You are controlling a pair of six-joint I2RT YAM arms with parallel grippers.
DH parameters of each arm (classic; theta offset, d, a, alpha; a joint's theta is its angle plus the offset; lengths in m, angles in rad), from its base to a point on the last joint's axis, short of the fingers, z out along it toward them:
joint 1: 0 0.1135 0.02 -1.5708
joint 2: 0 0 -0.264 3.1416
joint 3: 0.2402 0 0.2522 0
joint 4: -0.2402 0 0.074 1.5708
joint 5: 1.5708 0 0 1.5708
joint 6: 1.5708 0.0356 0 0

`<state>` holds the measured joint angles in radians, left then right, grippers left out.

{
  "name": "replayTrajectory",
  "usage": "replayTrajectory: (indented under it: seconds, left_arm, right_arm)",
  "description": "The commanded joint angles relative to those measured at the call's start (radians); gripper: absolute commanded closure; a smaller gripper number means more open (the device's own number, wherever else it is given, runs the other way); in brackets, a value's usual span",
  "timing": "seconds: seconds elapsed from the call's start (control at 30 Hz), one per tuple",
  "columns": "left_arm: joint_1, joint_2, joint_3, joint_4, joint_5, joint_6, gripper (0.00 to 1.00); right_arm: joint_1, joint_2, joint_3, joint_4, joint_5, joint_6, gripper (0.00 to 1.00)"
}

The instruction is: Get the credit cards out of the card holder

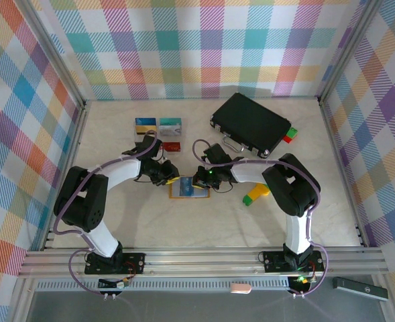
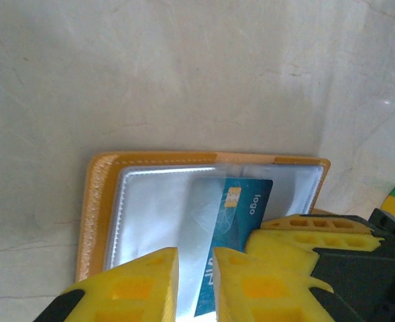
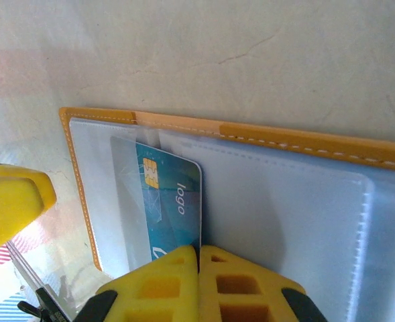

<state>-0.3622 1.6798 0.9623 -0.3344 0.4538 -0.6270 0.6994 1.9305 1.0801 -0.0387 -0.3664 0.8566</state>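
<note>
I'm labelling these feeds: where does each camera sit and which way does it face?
Top: above and behind, looking down at the table; left arm and right arm show.
Left wrist: on its arm, facing down at the card holder; jaws slightly apart.
Right wrist: on its arm, facing the same holder; jaws together.
Shared: both wrist views show the teal card.

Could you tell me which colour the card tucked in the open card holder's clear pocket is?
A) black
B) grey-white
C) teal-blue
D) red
C: in the right wrist view the card holder lies open, and the teal-blue card in its clear pocket shows a gold chip and the word "logo".
</note>
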Motion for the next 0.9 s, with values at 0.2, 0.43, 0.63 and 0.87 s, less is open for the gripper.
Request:
replayTrajectory:
  seconds: [0.2, 0.43, 0.63, 0.87]
  left_arm:
    - [-0.027, 0.073, 0.017, -0.017, -0.008, -0.002, 0.87]
    - [-0.027, 0.101, 0.005, -0.027, -0.027, 0.006, 0.88]
    - [-0.027, 0.103, -0.004, -0.025, -0.041, 0.002, 0.9]
    - [-0.027, 0.105, -0.007, -0.031, -0.054, 0.001, 0.92]
  right_arm:
    - [-0.006, -0.007, -0.021, 0.048, -0.036, 0.019, 0.97]
    - [-0.006, -0.004, -0.038, 0.121, -0.087, 0.036, 0.94]
    - [-0.006, 0.005, -0.036, 0.181, -0.148, 0.045, 0.86]
    - [-0.006, 0.03, -0.028, 0.179, -0.141, 0.052, 0.86]
